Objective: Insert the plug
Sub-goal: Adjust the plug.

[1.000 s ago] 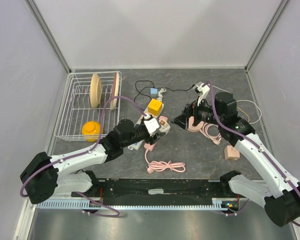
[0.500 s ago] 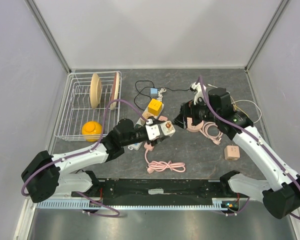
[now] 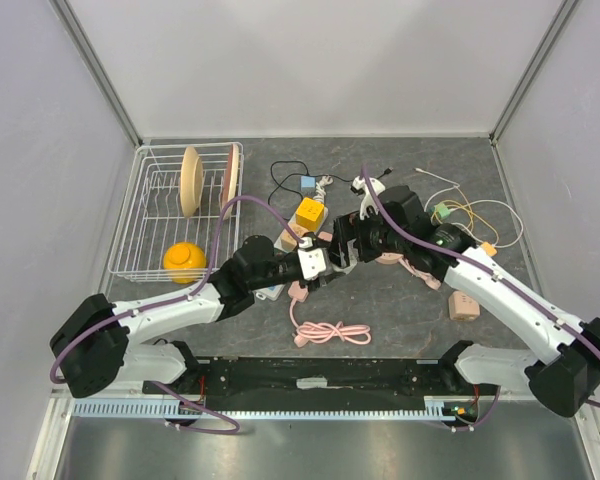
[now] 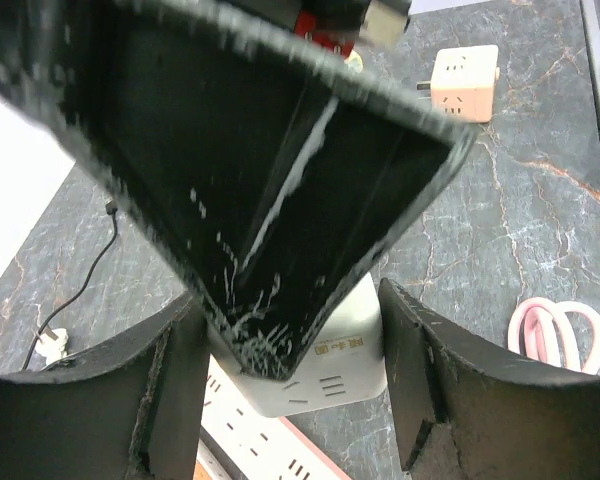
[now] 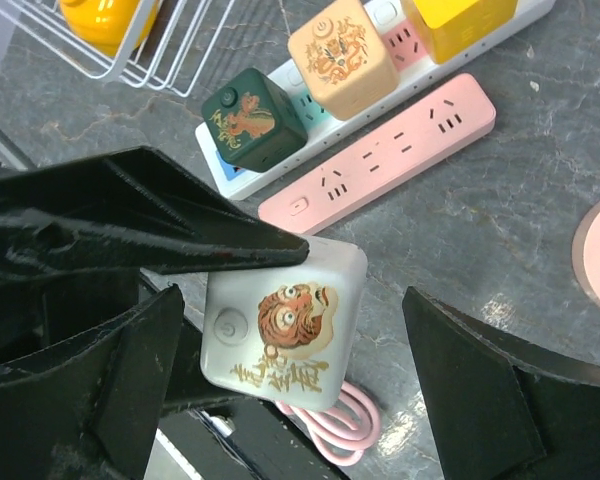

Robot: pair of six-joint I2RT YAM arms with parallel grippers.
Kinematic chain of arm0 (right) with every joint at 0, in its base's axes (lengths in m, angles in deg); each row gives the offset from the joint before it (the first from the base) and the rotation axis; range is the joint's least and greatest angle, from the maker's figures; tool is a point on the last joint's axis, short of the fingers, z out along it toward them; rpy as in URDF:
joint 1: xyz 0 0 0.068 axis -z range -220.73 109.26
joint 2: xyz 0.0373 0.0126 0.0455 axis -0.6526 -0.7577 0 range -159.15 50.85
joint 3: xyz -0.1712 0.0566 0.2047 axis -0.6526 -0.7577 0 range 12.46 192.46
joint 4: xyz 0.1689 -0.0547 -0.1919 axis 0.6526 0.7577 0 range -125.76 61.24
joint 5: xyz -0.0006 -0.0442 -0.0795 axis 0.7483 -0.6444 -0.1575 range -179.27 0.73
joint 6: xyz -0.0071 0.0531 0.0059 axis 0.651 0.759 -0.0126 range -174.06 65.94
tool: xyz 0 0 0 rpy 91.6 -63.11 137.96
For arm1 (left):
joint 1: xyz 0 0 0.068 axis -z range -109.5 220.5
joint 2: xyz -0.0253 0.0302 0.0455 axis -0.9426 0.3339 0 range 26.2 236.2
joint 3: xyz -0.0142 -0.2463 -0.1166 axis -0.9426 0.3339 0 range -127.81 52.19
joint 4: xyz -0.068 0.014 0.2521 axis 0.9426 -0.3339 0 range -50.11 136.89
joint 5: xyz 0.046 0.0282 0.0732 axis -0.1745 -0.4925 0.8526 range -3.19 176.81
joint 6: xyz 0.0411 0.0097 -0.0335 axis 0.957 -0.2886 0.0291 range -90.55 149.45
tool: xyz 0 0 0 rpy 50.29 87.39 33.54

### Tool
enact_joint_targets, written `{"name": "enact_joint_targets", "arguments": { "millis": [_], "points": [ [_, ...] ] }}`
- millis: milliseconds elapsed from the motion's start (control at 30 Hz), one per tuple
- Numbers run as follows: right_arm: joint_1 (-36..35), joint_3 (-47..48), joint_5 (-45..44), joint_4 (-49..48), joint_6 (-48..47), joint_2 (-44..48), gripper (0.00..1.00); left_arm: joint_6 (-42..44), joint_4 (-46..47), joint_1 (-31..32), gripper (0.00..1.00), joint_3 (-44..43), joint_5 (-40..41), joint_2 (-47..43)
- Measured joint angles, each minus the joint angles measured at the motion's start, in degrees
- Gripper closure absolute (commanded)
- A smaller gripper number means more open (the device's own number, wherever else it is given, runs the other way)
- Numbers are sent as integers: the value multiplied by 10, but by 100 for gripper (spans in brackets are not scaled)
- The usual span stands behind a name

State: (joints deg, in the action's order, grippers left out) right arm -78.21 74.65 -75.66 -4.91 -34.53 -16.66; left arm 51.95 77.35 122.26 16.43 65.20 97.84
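Viewed from above and from both wrists: left claw (image 3: 315,263) clamped on white tiger plug (image 3: 309,262); right claw (image 3: 342,250) spread wide just beside it, holding nothing. Could knock plug askew or pinch left's fingers if shut off-centre. Well left of both claws, wire dish rack (image 3: 140,235) holding two upright plates (image 3: 190,180) and yellow rounded item (image 3: 183,262).

Left wrist: plug (image 4: 325,365) between own fingers (image 4: 170,390), right claw's black body crowding over it.

Right wrist: plug (image 5: 280,325) between spread fingers (image 5: 90,390); pink power strip (image 5: 380,150) beyond fingertips, sockets free.
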Motion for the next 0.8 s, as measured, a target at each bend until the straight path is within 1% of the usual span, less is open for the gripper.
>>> {"name": "enact_joint_targets", "arguments": {
  "millis": [67,267,367,433,500,533,567,633,667,700,733,767,800],
  "points": [
    [-13,0,-22,1,18,-9,3,0,1,1,83,0,0,0],
    [-38,0,-78,2,54,-31,10,0,1,1,83,-1,0,0],
    [-47,1,-95,8,63,-36,14,0,1,1,83,-1,1,0],
    [-50,4,-103,13,66,-39,19,0,1,1,82,-1,1,1],
    [-55,12,-108,20,67,-43,31,0,2,1,80,-1,3,3],
    [-56,15,-109,23,68,-46,37,0,2,1,74,-2,4,5],
    [-58,18,-111,26,66,-48,49,0,2,1,69,-2,5,7],
    [-60,23,-119,33,66,-51,63,1,2,1,57,-4,6,13],
    [-61,25,-123,38,65,-52,75,1,2,1,53,-5,7,15],
    [-61,26,-125,40,63,-54,81,1,2,2,49,-5,8,17],
    [-61,27,-126,41,63,-55,85,1,3,2,39,-6,11,19],
    [-62,28,-130,42,62,-56,93,1,3,4,32,-6,15,19],
    [-63,29,-131,43,61,-56,96,1,3,5,25,-6,20,19]
  ]
}}
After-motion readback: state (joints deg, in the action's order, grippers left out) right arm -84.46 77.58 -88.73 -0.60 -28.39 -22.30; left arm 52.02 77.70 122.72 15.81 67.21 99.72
